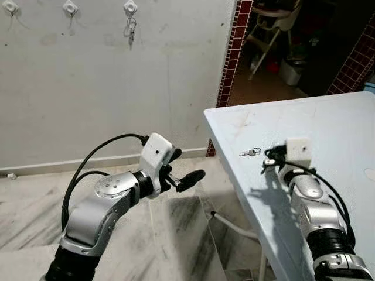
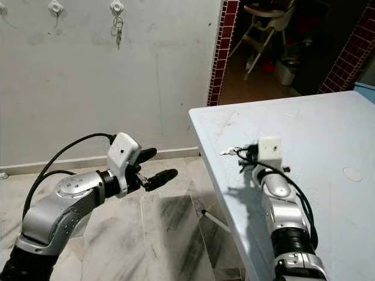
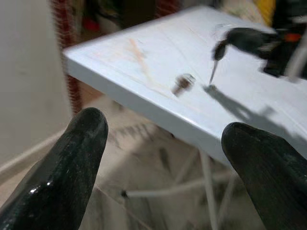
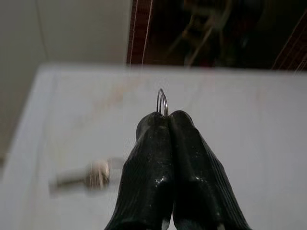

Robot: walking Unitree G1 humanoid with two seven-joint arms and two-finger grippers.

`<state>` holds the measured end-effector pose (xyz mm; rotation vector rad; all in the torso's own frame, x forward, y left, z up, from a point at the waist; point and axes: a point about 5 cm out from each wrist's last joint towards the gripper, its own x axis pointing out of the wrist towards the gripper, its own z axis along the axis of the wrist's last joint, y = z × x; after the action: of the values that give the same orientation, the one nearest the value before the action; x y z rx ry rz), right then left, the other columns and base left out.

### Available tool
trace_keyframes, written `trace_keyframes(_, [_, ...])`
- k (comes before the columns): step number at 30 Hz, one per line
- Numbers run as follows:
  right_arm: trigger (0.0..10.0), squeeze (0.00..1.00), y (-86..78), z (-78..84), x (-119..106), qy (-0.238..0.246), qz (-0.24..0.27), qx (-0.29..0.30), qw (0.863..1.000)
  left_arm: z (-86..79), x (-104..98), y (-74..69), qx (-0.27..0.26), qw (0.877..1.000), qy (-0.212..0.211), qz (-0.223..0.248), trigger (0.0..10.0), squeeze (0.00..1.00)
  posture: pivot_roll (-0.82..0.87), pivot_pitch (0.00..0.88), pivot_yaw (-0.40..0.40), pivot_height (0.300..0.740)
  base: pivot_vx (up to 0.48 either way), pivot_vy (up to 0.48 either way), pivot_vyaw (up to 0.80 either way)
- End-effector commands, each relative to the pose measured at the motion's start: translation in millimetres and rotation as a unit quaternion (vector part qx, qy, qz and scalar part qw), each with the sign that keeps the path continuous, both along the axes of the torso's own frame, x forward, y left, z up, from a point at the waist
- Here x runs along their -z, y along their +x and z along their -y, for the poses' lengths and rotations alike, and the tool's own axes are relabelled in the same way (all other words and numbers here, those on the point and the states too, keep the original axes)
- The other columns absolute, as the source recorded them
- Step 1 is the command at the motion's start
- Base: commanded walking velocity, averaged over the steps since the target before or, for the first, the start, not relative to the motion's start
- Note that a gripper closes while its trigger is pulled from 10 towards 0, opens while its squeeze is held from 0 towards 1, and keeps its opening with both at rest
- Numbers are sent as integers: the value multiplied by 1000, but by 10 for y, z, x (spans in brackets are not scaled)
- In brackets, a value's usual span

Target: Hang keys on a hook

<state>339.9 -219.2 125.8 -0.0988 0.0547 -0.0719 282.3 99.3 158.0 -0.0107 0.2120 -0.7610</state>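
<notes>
Keys [image 1: 251, 153] lie on the white desk [image 1: 328, 134] near its left edge, another ring pinched in right gripper [image 4: 167, 120], fingers closed on it, arm stretched fwd over desk. Left gripper [image 1: 186, 172] held out over floor, fingers wide. Wall hook [image 1: 130, 7] w/ another key set.

right tool [image 4: 168, 117]: fingers pressed together, pinching key ring [image 4: 162, 101] | key [image 4: 88, 175]: blurred, lying on table | white table [image 4: 240, 124] below
</notes>
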Motion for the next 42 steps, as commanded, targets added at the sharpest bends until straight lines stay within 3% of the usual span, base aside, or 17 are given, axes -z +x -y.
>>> trace_keyframes(1, [0,0,-14,21,-141,9,31,10,999,-56,-58,69,-41,999,5,31,10000,0,193,0,-46,740,0,0,0])
trace_keyframes(4, [0,0,-85,2,-263,19,57,18,998,-153,-54,157,-127,991,-2,44,10000,0,176,0,-53,740,0,0,0])
trace_keyframes(8, [0,0,-222,-83,-316,52,59,11,997,-192,-71,169,-165,984,2,68,10000,0,162,0,-59,740,0,0,0])
trace_keyframes(9, [1216,0,-255,-116,-337,62,62,9,996,-197,-71,165,-170,983,2,69,10000,0,155,0,-61,740,0,0,0])
trace_keyframes(11, [1216,0,-297,-149,-367,71,66,8,995,-197,-65,160,-175,982,-1,71,10000,0,152,0,-62,740,0,0,0])
trace_keyframes(12, [10000,0,-395,-307,-417,75,73,-7,995,-218,-51,138,-190,979,-6,73,10000,0,141,0,-63,740,0,0,0])
trace_keyframes(18, [10000,0,-617,-642,-474,98,79,-29,992,-220,36,47,-216,974,-18,60,10000,0,122,0,-70,740,0,0,0])
trace_keyframes(21, [10000,0,-708,-782,-433,112,61,-41,991,-107,63,-24,-203,978,-33,42,10000,0,120,0,-77,740,0,0,533])
trace_keyframes(25, [10000,0,-726,-792,-425,118,51,-39,991,-65,68,-48,-192,980,-50,26,10000,0,118,0,-78,740,0,0,756])
trace_keyframes(26, [10000,0,-721,-779,-437,118,50,-37,991,3,58,-87,-151,984,-97,-5,10000,0,116,0,-79,740,0,0,738])
trace_keyframes(30, [10000,0,-692,-710,-460,123,48,-22,991,-30,80,-61,-165,985,-57,13,10000,0,121,0,-85,740,0,0,600])
trace_keyframes(42, [10000,0,-640,-704,-461,138,46,-18,989,-67,90,-57,-171,983,-63,-9,10000,0,158,0,-94,740,0,256,0])
